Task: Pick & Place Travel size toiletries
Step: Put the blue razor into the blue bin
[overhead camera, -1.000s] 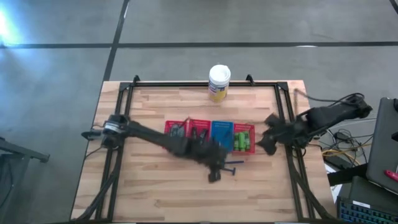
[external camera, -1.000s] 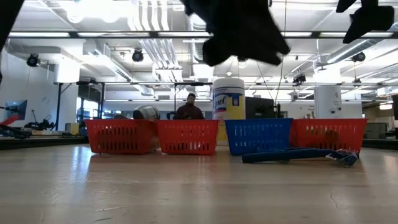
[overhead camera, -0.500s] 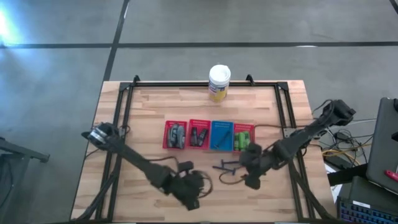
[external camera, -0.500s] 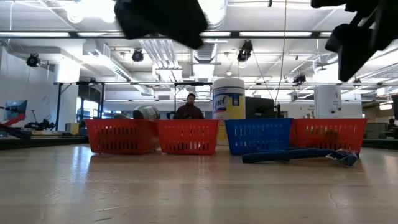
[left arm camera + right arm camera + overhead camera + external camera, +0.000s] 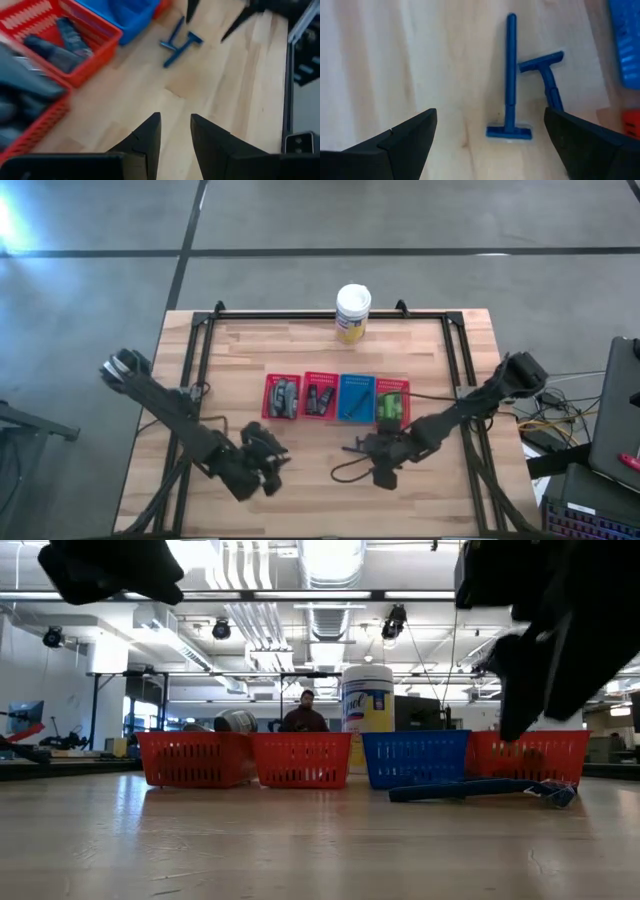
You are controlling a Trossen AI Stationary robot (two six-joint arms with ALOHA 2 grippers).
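Having swung down since the last frame, your right gripper [image 5: 485, 132] now hangs wide open over the two blue razors [image 5: 511, 85] lying near the blue tray [image 5: 356, 398], while your left gripper [image 5: 174, 131], narrowly parted and empty, has pulled back left.

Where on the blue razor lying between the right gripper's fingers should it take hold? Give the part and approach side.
Grip the blue razor on its handle, on the half nearer its own head, coming straight down. It lies flat on the table, its shaft thin and straight, and the open right gripper straddles it. The second razor crowds the other half. The left gripper waits aside.
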